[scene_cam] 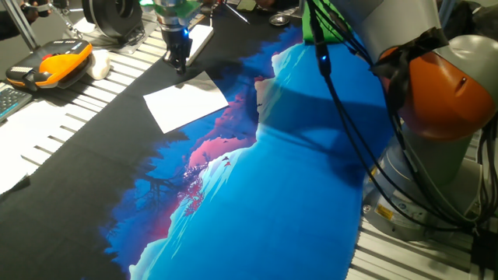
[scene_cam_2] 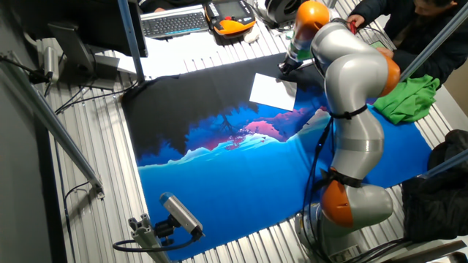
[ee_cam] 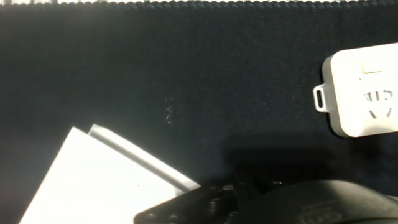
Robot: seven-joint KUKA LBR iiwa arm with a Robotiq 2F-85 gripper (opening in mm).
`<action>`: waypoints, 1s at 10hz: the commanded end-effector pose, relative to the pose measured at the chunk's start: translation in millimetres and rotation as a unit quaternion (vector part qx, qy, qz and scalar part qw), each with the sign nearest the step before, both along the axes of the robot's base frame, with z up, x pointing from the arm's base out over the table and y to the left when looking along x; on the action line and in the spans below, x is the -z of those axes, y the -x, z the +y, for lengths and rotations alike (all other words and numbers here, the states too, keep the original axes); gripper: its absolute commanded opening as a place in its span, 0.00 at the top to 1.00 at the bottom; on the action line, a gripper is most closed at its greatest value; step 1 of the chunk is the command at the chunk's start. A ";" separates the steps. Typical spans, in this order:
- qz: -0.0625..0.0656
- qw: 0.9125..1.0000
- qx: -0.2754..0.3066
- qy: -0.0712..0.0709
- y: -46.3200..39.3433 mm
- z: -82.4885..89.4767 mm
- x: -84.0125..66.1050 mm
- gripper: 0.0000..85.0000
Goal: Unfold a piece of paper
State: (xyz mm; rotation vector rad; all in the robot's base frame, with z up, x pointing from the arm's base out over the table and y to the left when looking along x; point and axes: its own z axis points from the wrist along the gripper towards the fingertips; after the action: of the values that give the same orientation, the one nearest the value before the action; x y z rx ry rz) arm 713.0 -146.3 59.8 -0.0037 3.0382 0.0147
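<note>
The piece of paper [scene_cam: 187, 101] lies folded and flat on the black part of the mat, with its two layers' edges showing in the hand view [ee_cam: 106, 180]. It also shows in the other fixed view [scene_cam_2: 273, 90]. My gripper [scene_cam: 180, 65] points down at the paper's far corner, its tips at or just above the mat beside the paper's edge. Its fingers look pressed together and hold nothing that I can see. In the other fixed view the gripper [scene_cam_2: 287, 68] is partly hidden by the arm. The hand view shows part of the dark underside of the hand.
A blue, pink and black mat [scene_cam: 296, 179] covers the table. A white plug box [ee_cam: 364, 93] lies just beyond the gripper. An orange and black device [scene_cam: 54, 62] lies at the left. A green cloth [scene_cam_2: 406, 98] and a keyboard [scene_cam_2: 175, 23] lie at the edges.
</note>
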 end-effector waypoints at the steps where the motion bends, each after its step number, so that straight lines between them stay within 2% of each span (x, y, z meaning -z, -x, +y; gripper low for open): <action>1: -0.001 1.000 0.000 -0.001 -0.2 0.0 4.1 0.80; 2: -0.001 1.000 0.000 -0.001 -0.3 0.3 7.8 0.80; 3: 0.005 1.000 0.000 -0.005 -0.2 0.8 8.5 0.80; 5: 0.029 0.999 0.011 -0.009 4.2 6.8 11.2 0.80; 7: 0.033 0.999 0.018 -0.009 13.1 18.4 18.1 0.80; 10: 0.049 0.999 0.016 -0.015 14.8 21.5 14.3 0.80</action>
State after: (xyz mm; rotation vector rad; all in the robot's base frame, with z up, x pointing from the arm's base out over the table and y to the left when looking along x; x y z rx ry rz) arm 698.1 -124.6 46.4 0.0496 3.1382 0.0620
